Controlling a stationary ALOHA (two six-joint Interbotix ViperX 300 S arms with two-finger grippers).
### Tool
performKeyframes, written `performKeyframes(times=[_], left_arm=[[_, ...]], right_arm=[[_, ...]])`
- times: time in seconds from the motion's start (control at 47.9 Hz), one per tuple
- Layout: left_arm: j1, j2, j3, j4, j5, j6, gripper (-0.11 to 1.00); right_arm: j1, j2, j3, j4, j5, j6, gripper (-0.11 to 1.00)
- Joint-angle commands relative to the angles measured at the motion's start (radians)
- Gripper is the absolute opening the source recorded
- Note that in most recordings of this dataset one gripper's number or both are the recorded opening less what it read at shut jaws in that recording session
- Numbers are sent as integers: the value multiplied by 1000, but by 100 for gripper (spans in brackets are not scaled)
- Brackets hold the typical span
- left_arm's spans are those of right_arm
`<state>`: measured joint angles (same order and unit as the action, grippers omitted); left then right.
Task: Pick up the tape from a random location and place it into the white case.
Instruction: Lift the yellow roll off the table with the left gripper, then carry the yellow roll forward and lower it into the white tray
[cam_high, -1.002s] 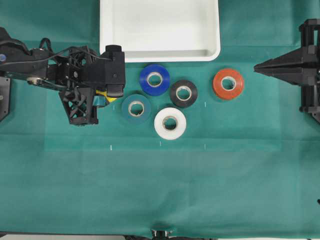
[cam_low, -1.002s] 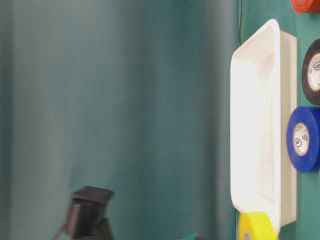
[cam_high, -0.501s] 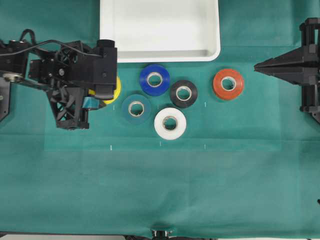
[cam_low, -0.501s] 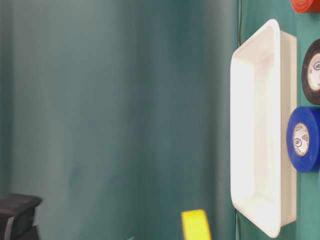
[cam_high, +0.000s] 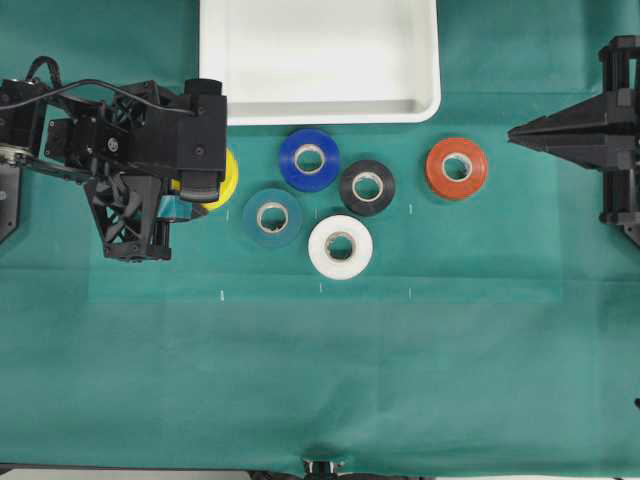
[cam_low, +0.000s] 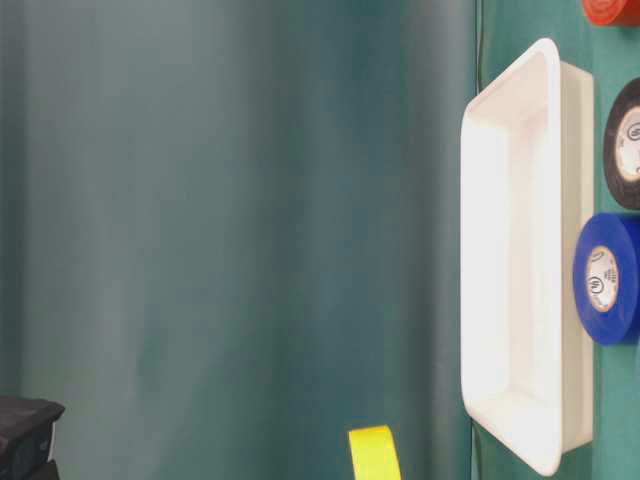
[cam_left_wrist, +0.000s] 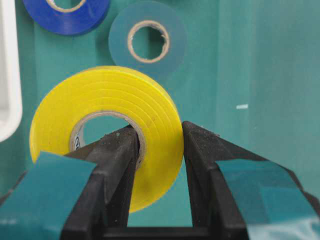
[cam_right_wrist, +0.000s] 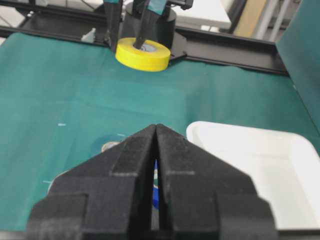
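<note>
Your left gripper (cam_left_wrist: 159, 150) is clamped on the tape (cam_left_wrist: 107, 127), one finger through the pale core and the other against the outer wall, as the left wrist view shows. In the overhead view the yellow roll shows only as a sliver at the 3 o'clock edge of the gripper body, at about 8 o'clock from the white case (cam_high: 432, 100). Compared with a second ago, the roll has come up off the cloth: in the table-level view its yellow band (cam_low: 374, 453) now hangs clear of the surface, where it earlier sat close against the case's near corner, and the arm has drawn back toward 9 o'clock. Judge the pickup as complete and the grasp as secure for transport. The case is still empty, so the carry and release remain. The blue roll (cam_high: 309, 158) and the teal roll (cam_high: 272, 217) lie near the gripper at 3 o'clock; route toward 1 o'clock, above the rim. Your right gripper (cam_right_wrist: 155, 150) rests with its fingers pressed together, holding nothing, well apart at 3 o'clock.
</note>
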<state>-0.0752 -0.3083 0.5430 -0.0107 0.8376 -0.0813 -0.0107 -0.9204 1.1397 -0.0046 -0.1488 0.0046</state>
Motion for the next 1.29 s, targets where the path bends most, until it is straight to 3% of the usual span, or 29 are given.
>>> performKeyframes(times=[0.0, 0.877, 1.274], left_arm=[[-2, -20, -9, 3, -5, -2, 24], [3, -28, -11, 8, -3, -2, 24], [118, -41, -14, 14, 6, 20, 24]], right_arm=[[0, 6, -26, 0, -2, -2, 0], [-2, 6, -26, 0, -3, 0, 0], [-2, 5, -28, 0, -2, -2, 0]])
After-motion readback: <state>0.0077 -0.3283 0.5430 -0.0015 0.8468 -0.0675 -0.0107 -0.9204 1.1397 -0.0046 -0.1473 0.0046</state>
